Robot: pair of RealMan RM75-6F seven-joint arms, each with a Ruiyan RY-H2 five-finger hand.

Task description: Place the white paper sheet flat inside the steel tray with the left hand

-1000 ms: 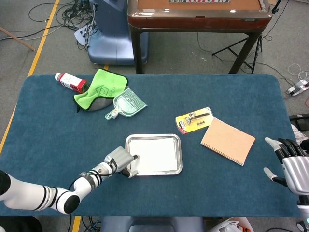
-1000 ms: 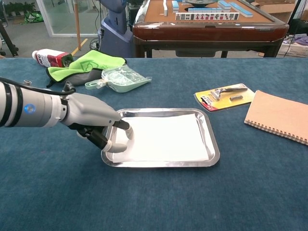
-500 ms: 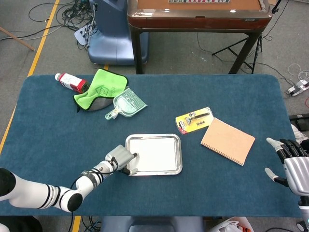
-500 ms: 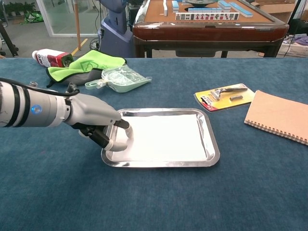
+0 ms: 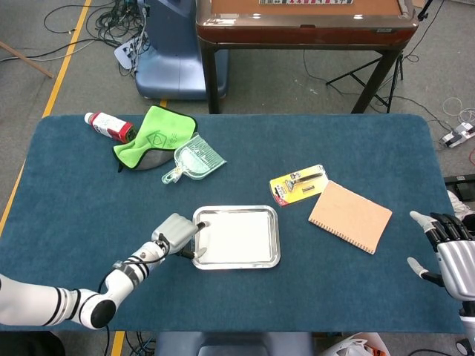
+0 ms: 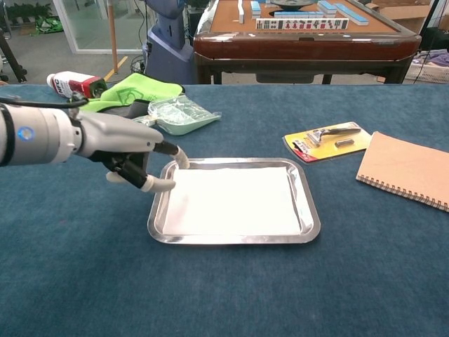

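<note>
The white paper sheet (image 5: 239, 237) (image 6: 235, 200) lies flat inside the steel tray (image 5: 236, 265) (image 6: 231, 240) near the table's front middle. My left hand (image 5: 174, 236) (image 6: 130, 151) hovers at the tray's left rim, raised a little, fingers apart and holding nothing. One fingertip (image 6: 180, 156) reaches over the tray's far-left corner, and the thumb sits close to the left rim. My right hand (image 5: 449, 252) hovers high over the table's right edge with its fingers spread, holding nothing; the chest view does not show it.
A tan spiral notebook (image 5: 350, 216) (image 6: 407, 168) and a yellow razor pack (image 5: 298, 184) (image 6: 327, 140) lie right of the tray. Back left are a green cloth (image 5: 156, 133) (image 6: 126, 91), a clear plastic scoop (image 5: 194, 159) (image 6: 175, 112) and a bottle (image 5: 107, 125) (image 6: 74, 84).
My left hand has drawn its fingers off the paper, lifted, and moved left and back to the tray's left rim. The paper stays flat in the tray. The right hand is still.
</note>
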